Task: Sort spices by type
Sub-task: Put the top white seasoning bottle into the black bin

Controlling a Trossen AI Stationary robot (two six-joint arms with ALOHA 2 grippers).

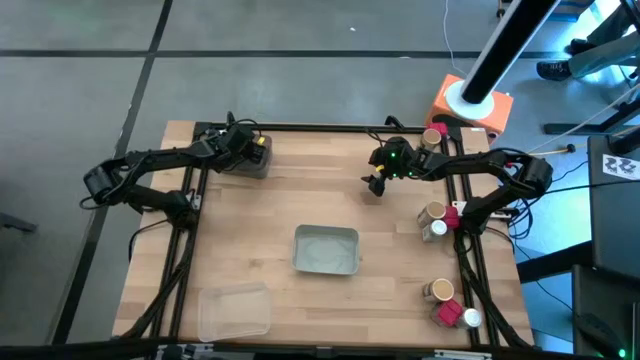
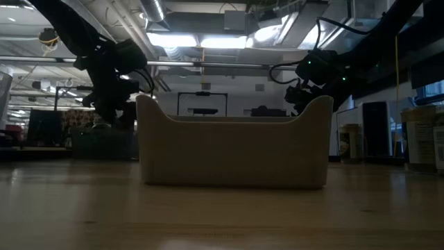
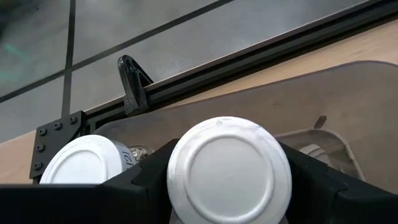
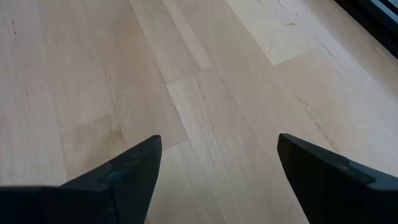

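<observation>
My left gripper reaches down into a grey tray at the table's far left. A white-capped jar stands upright in that tray right at the gripper, and its wide cap hides where the two meet. A second white-capped jar stands beside it in the same tray. My right gripper hangs open over bare wood at the far middle, with nothing between its fingers. More spices stand along the right edge: tan-lidded jars and a red box.
A grey tray stands at the table's middle and fills the low view. A clear tray lies at the near left. A black rail runs along the far edge. Another jar stands at the far right corner.
</observation>
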